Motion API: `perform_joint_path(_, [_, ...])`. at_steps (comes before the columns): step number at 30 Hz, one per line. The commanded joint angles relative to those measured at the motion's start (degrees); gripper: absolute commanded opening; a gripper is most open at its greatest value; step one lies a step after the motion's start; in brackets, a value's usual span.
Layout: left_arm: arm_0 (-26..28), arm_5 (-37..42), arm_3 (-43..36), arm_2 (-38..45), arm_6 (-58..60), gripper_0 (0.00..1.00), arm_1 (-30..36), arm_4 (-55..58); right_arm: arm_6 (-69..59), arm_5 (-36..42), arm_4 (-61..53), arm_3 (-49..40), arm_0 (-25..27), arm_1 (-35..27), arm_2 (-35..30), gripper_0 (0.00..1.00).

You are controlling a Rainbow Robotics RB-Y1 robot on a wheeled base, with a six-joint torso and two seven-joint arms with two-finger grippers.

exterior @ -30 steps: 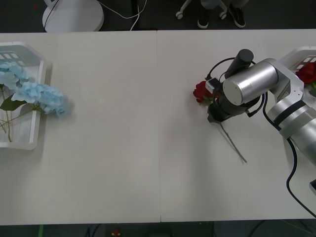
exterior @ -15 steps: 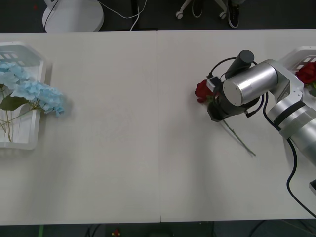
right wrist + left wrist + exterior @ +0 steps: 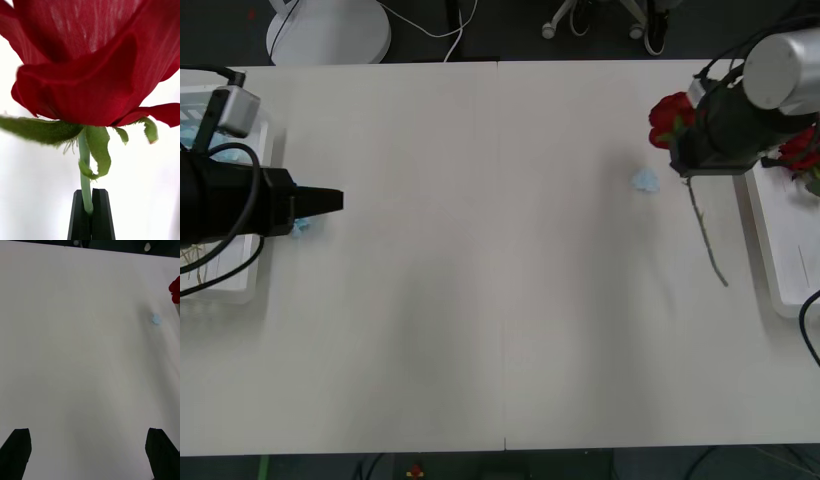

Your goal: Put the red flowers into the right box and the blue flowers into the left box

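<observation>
My right gripper (image 3: 686,162) is shut on the stem of a red flower (image 3: 670,118) just under its head. It holds the rose above the table, close to the right box (image 3: 772,262), with the stem (image 3: 707,240) hanging toward me. In the right wrist view the black fingers (image 3: 100,215) pinch the green stem below the red head (image 3: 86,67). More red flowers (image 3: 802,150) lie in the right box. My left gripper (image 3: 330,200) (image 3: 88,437) is open beside the left box (image 3: 235,290). The arm hides the blue flowers, except for a bit (image 3: 302,227) at the rim.
A small loose blue petal cluster (image 3: 644,180) (image 3: 155,318) lies on the white table (image 3: 480,300), left of the held rose. A white round base and chair wheels stand on the floor beyond the far edge.
My right arm has lifted the rose and carried it right and back, toward the right box. The left arm has come in over the left box, covering the blue flowers. A blue scrap now shows.
</observation>
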Motion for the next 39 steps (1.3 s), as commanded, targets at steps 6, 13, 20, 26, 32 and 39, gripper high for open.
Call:
perform_joint_path(6, [5.3, -24.4, -2.0, -18.5, 0.0, 1.0, 0.6, -6.5, 4.8, -1.3, 2.5, 2.5, -2.9, -17.2, -2.2, 0.0])
perform_joint_path(13, [5.2, -34.4, -0.7, -22.4, -5.5, 1.0, 9.2, -1.3, 13.2, -10.2, 8.9, 16.0, -2.9, -17.8, -2.2, 0.0])
perform_joint_path(20, [5.2, -37.2, 5.2, -23.5, -19.3, 0.99, 14.6, 11.5, 16.5, -22.6, 12.9, 28.6, -2.4, -15.4, -2.1, 0.0])
perform_joint_path(26, [5.0, -37.2, 8.1, -21.9, -28.7, 1.0, 14.1, 17.4, 15.7, -27.1, 15.0, 29.7, 0.7, -14.1, -2.0, 0.0])
perform_joint_path(32, [5.0, -37.1, 8.7, -21.1, -30.7, 1.0, 14.1, 19.3, 15.3, -29.9, 12.6, 29.7, 2.9, -13.8, -2.0, 0.36])
perform_joint_path(39, [5.0, -37.1, 8.9, -20.4, -30.8, 1.0, 14.1, 19.2, 15.1, -29.8, 6.1, 29.7, 3.1, -15.2, -2.0, 0.88])
